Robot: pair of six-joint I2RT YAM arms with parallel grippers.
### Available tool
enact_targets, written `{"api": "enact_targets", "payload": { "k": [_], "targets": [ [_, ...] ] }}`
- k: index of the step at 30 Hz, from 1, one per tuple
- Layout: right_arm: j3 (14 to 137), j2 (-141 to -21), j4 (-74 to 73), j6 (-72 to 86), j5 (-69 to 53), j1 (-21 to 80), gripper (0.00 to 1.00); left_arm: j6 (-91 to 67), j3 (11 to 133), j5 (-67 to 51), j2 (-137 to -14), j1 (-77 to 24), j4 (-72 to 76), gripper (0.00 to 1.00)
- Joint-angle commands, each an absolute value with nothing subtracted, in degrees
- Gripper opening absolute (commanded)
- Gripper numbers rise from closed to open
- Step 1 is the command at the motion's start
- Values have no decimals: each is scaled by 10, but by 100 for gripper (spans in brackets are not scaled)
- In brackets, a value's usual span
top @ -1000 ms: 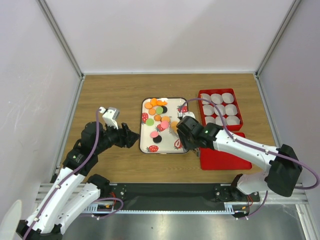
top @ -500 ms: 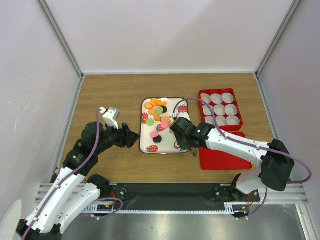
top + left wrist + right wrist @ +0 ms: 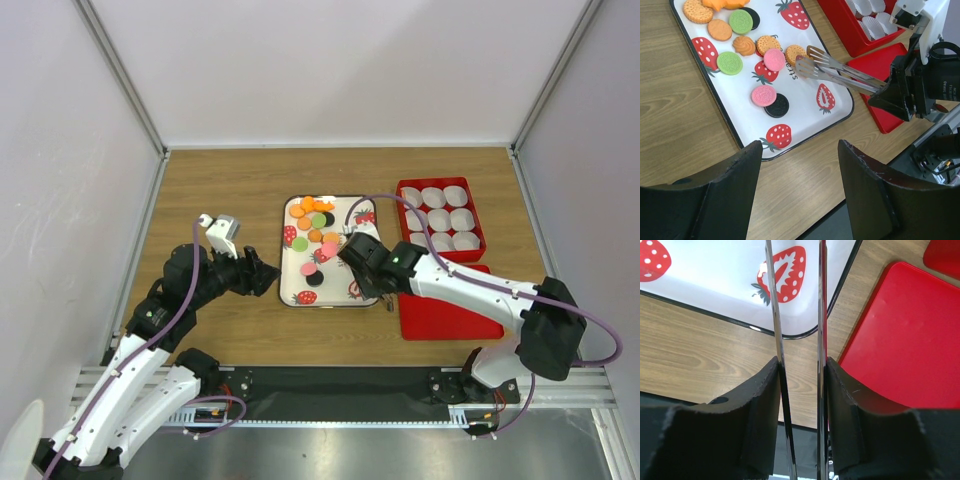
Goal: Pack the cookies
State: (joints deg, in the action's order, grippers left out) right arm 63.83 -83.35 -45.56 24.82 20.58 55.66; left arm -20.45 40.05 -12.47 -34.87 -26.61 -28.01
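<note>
- The right arm stretches low and leftward over the tray point(image 3: 800, 112). The right fingers point(image 3: 356, 252) are clamped on metal tongs point(image 3: 840, 72), whose tips stand slightly apart just beside an orange cookie.
- The left arm hovers off the tray's near-left edge, and the left fingers point(image 3: 264, 274) are spread wide, holding nothing.
- The cookies point(image 3: 774, 59) lie scattered on the tray.
- A red box point(image 3: 405, 190) of paper cups point(image 3: 436, 197) and a red lid point(image 3: 450, 310) sit on the counter point(image 3: 220, 180) to the right.

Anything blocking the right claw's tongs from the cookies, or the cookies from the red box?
Nothing visible. The right claw grips slim metal tongs, tips over the strawberry-print tray beside a tan round cookie. Only bare wooden table lies between tray and the red box of white paper cups.
</note>
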Motion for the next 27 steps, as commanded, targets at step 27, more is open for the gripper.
{"api": "enact_targets", "payload": {
  "k": [27],
  "targets": [
    [770,-787,-419,155,108,162,34,-199,402,-126,-369,-276,-271,68]
  ]
}}
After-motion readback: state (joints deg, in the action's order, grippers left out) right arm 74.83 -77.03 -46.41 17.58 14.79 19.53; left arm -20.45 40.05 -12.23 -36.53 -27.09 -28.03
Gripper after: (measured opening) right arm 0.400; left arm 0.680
